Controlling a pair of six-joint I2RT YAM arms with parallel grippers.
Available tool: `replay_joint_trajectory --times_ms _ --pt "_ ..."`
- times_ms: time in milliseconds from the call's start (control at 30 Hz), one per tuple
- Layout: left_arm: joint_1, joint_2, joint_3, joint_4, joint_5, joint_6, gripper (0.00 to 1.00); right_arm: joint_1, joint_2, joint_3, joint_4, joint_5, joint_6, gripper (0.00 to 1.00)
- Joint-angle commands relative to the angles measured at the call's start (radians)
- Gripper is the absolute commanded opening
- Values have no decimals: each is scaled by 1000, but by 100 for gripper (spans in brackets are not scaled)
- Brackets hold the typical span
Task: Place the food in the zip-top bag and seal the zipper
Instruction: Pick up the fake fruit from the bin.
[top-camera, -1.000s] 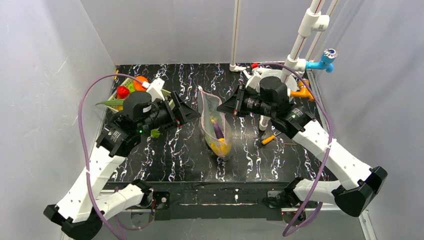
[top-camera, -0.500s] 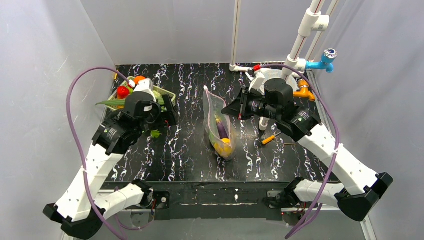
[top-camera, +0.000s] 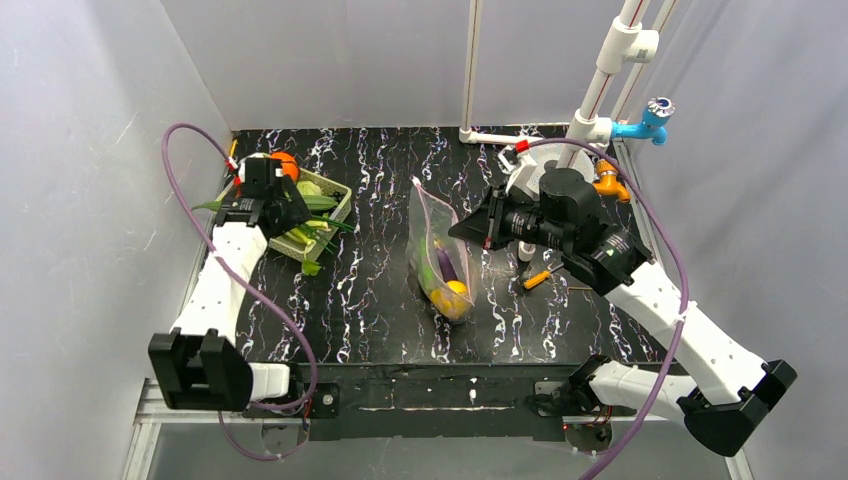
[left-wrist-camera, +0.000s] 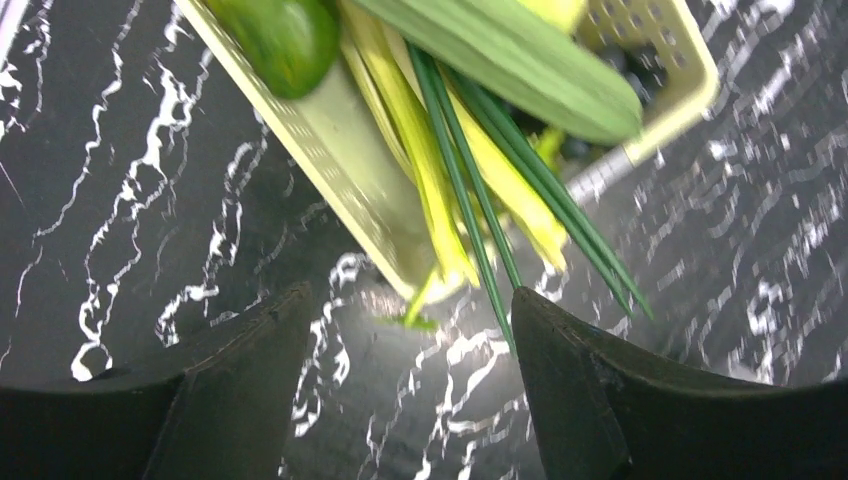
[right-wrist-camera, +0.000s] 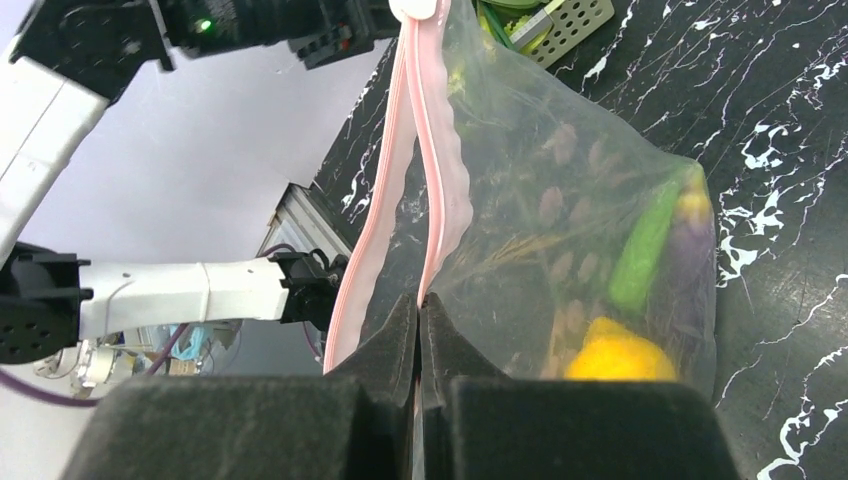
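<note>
Right fingers (right-wrist-camera: 392, 335) clamp the zipper (right-wrist-camera: 440, 170) of the bag (right-wrist-camera: 580, 180), worktop (top-camera: 360, 300) centre. Left fingers (left-wrist-camera: 235, 375) spread wide above the basket (left-wrist-camera: 340, 170) at 10 o'clock.

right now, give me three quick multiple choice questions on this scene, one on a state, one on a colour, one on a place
1. The right claw is:
A) open
B) shut on the zipper
C) out of view

2. The zipper of the zip-top bag is:
A) blue
B) black
C) pink

3. The left claw is:
A) by the basket
B) inside the bag
C) touching the right claw

Answers:
1 B, the right wrist view shows it pinched on the strip.
2 C, the strip along the bag's mouth is plainly pink.
3 A, the left wrist view shows the basket's corner just ahead of it, and the top view shows it far from the bag.
</note>
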Motion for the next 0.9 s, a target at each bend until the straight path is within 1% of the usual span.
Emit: replay_joint_trajectory --times_ms 0,67,200,367,467,600,733,867 --pt "80 69 7 176 -37 47 70 -6 -49 -29 77 -1 18 1" --pt "139 128 27 264 -15 62 70 -8 -59 -39 75 15 23 1" --pt "212 298 186 278 11 46 76 -12 -49 -10 36 16 4 1" --pt "281 467 293 362 21 53 76 -17 -24 12 23 -26 14 1" --pt "311 510 309 408 47 45 76 -19 -17 5 31 -54 37 1" --pt "320 544 301 525 38 100 76 -18 -25 -12 39 -48 49 1" --pt "326 596 349 522 -1 143 77 -20 -23 0 31 -36 49 1" --pt "334 666 416 495 0 171 77 -21 -23 3 31 -35 56 1"
